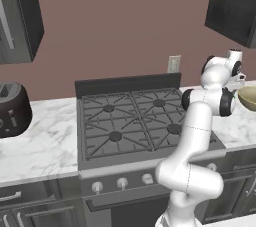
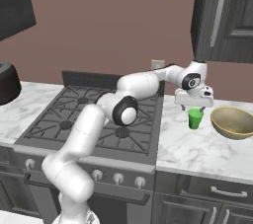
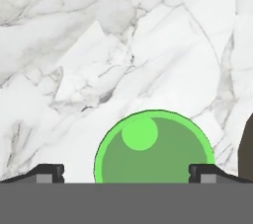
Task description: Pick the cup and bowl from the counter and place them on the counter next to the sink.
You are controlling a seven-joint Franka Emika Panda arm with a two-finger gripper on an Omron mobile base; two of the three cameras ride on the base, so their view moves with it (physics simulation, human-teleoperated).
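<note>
Gripper (image 2: 195, 106) hangs spread wide directly above the cup (image 2: 195, 118), not gripping. Bowl (image 2: 232, 122) sits just beside on the counter (image 2: 197, 146). Neither item moved yet.

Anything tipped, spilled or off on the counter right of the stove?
Nothing stands out. The green cup stands upright on the counter, apart from the bowl, also upright. The gripper hangs open above the cup, one finger either side in the hand view. No spills.
</note>
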